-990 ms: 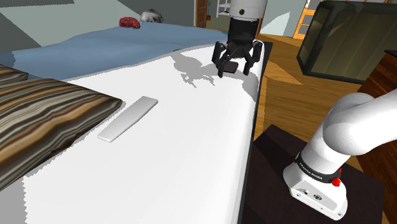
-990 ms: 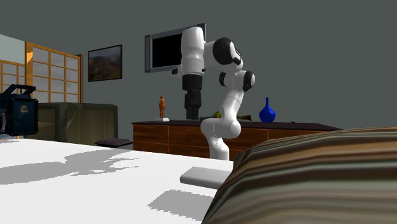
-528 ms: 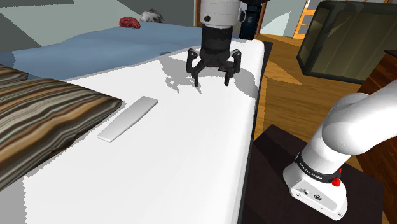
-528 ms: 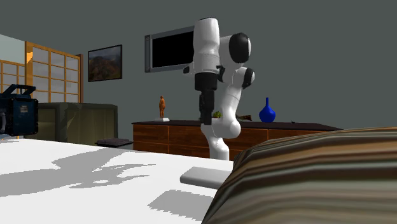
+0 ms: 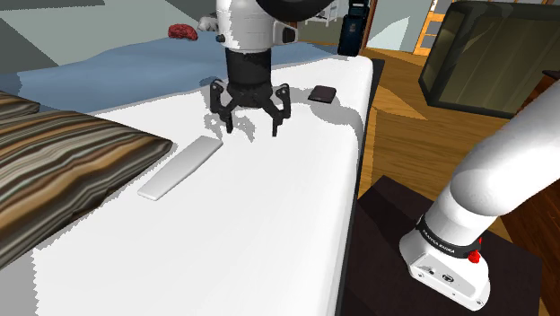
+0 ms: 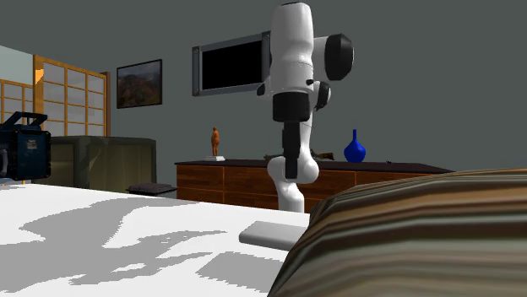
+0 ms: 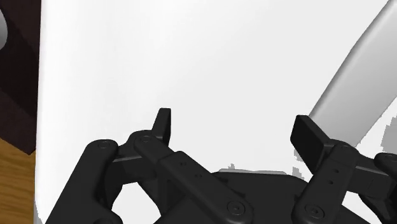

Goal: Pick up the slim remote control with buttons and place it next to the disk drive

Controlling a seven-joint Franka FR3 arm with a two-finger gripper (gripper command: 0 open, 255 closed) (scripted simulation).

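A slim light-grey remote control [image 5: 179, 167] lies flat on the white bed [image 5: 269, 224], beside a striped pillow. The remote [image 6: 272, 234] also shows in the second exterior view, and in the wrist view the remote [image 7: 356, 83] runs just outside one fingertip. My black gripper [image 5: 252, 128] hangs open a little above the sheet, just past the remote's far end, with nothing between its fingers [image 7: 163, 124]. In the wrist view the gripper [image 7: 236, 130] looks down on bare sheet. A small flat dark square, the disk drive [image 5: 322, 92], lies near the bed's far right corner.
The striped pillow [image 5: 63, 171] covers the bed's near left. A blue blanket [image 5: 117, 72] lies behind it, with a red thing [image 5: 182, 32] on it. A black boxy object [image 5: 353, 27] stands at the bed's far end. Beyond the bed's right edge are wood floor [image 5: 404, 135] and my stand [image 5: 386, 260].
The arm has swung across the bed toward the shoulder view's left and nearer, bringing the gripper close to the remote's far end. The disk drive now shows behind it. The fingers stayed open.
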